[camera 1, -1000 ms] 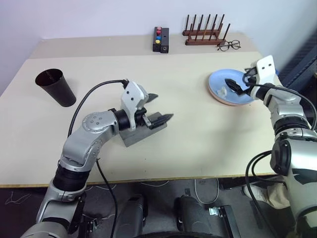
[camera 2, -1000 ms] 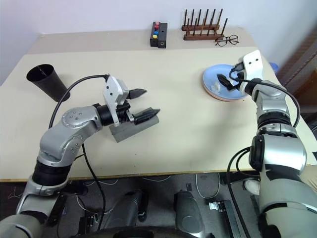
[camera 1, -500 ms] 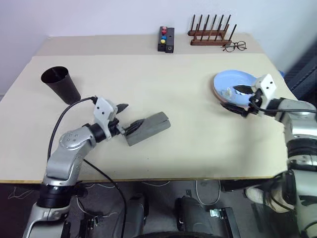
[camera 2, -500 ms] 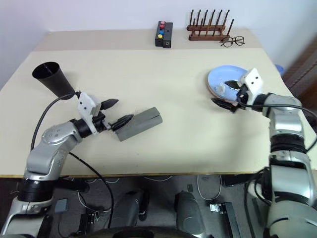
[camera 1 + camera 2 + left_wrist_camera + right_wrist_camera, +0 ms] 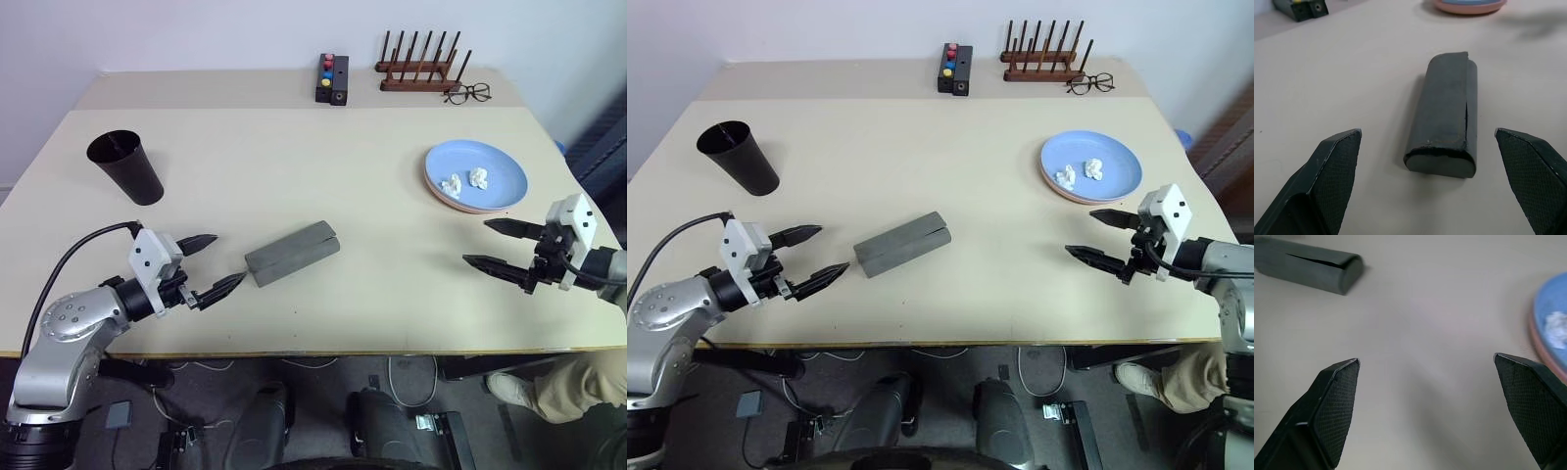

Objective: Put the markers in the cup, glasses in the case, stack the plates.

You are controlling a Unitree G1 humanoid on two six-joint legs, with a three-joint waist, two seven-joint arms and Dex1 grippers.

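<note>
The grey case (image 5: 292, 253) lies shut near the table's middle. My left gripper (image 5: 224, 259) hovers open just to its left, its fingertips a short gap from the case's end (image 5: 1442, 161) and nothing between them. The plates (image 5: 476, 176) sit stacked at the right, light blue on salmon pink, with two white crumpled bits on top. My right gripper (image 5: 476, 242) stands open and empty near the front edge, below the plates and apart from them. The black cup (image 5: 125, 166) stands upright at the far left. The markers are out of view.
At the back edge stand a small black box with coloured buttons (image 5: 331, 78) and a wooden peg rack (image 5: 421, 69), with thin-framed clear eyeglasses (image 5: 468, 93) beside it. Bare tabletop (image 5: 392, 235) lies between the case and my right gripper.
Both arms have drawn back toward the table's near edge. The left gripper has come off the case, and the right has pulled away from the plates. The camera has also shifted.
</note>
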